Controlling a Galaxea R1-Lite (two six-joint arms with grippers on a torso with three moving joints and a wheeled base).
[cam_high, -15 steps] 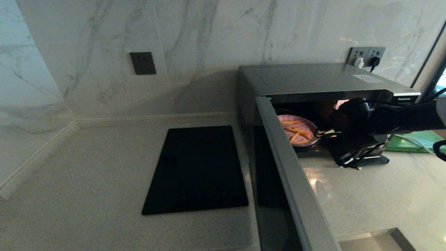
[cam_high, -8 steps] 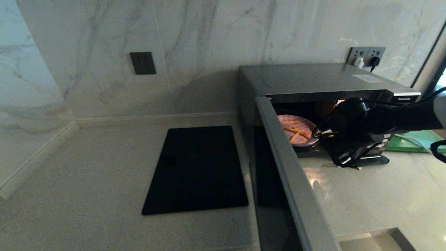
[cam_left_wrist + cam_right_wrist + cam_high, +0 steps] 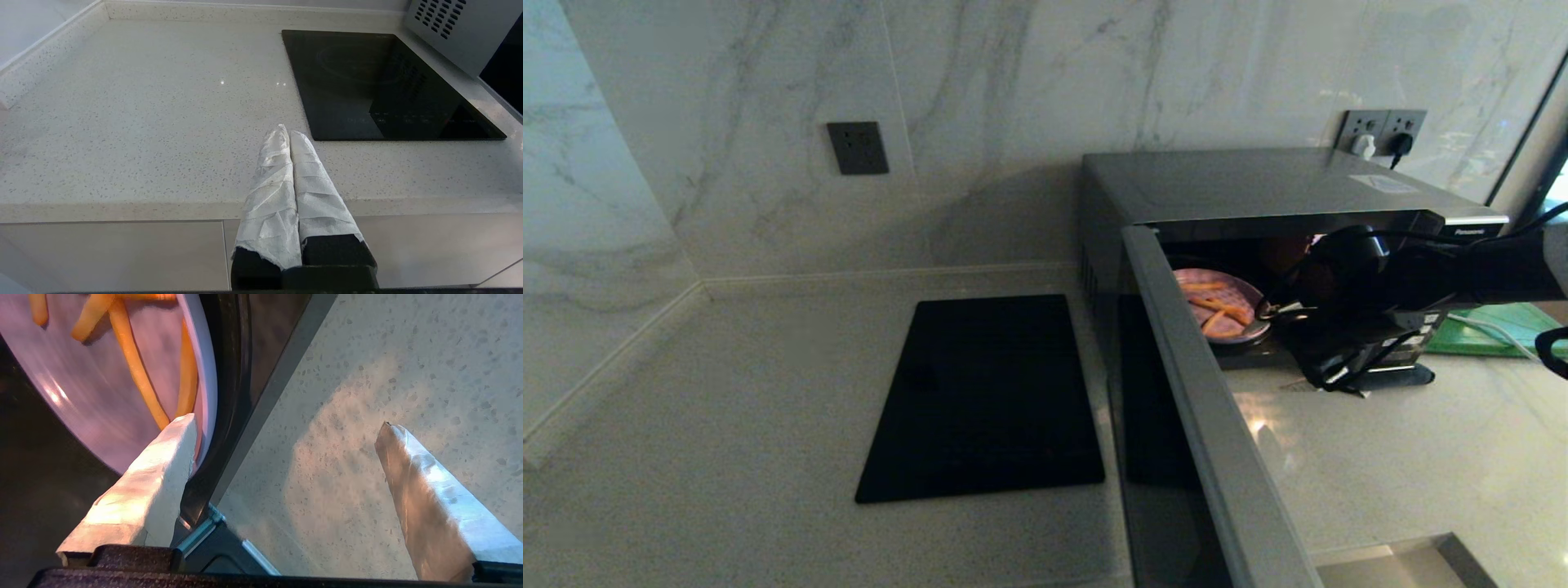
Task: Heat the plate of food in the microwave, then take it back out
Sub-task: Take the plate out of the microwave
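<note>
Since the frame 1.0 s ago your right arm has barely shifted: the wrist sits a touch further left and up at the oven mouth, and the plate of food [image 3: 1218, 306] hasn't moved. Everything else on the counter is the same.

The microwave [image 3: 1258, 192] has its door [image 3: 1201, 408] swung wide open twd you. The plate sits inside, on the cavity floor near the front-left, w/ the fries [image 3: 139, 375] lying across it. Your right gripper [image 3: 286, 428] is at the plate's near rim w/ fingers spread wide, nothing clamped: in the right wrist view one wrapped finger [image 3: 163, 457] lies over the plate's edge, the other [image 3: 425, 486] hangs well apart over the speckled counter [image 3: 727, 392]. You can't tell from these views whether that first finger touches the plate.

Your left gripper [image 3: 286, 132] is parked at the counter's front edge, wrapped fingers pressed together and holding nothing. The black cooktop panel [image 3: 984, 396] lies just left of the microwave. A green board [image 3: 1494, 331] shows behind your right arm, and wall sockets [image 3: 1380, 131] sit above the oven.
</note>
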